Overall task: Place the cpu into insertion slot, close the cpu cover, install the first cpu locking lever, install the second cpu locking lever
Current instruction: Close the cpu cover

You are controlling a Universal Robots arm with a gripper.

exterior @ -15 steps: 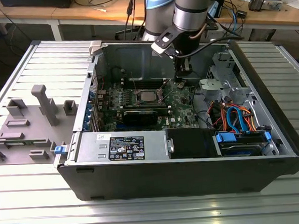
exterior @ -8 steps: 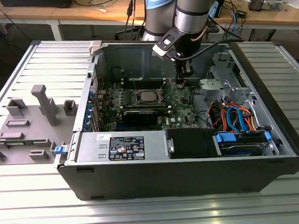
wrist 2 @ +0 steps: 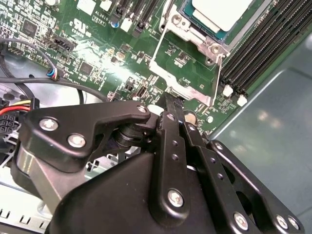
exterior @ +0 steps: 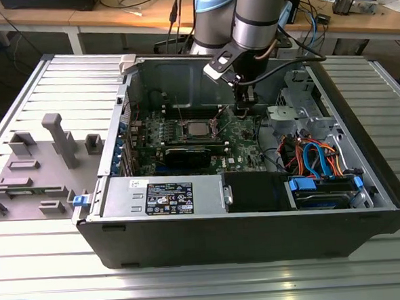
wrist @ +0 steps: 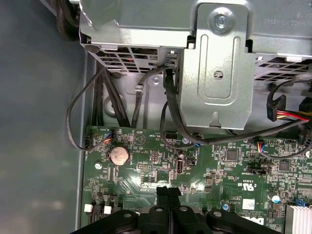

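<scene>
Fingers were clenched tip to tip with nothing between them, seen in both wrist views. The gripper hung low over the green motherboard, just to the exterior view's right of the socket area and near the coin cell.

The cpu sat in the insertion slot, silver top up, so step one looked done. In the exterior view the cpu showed in the middle of the board, just far of the black graphics card.

The cpu cover appeared swung open beside the slot, with green board showing through its window, so I judged it not yet closed. I couldn't make out either locking lever clearly, and nothing looked latched. By my read, about one step of four was done; the cover and both levers were left.

The board sat inside an open computer case lying on its side. The power supply was along the near edge, and blue and orange cables were at the exterior view's right. Memory slots ran beside the socket.

The case rested on a slatted metal tabletop. A grey fixture block stood at the exterior view's left. Wooden desks on the far side carried cables and small parts.
</scene>
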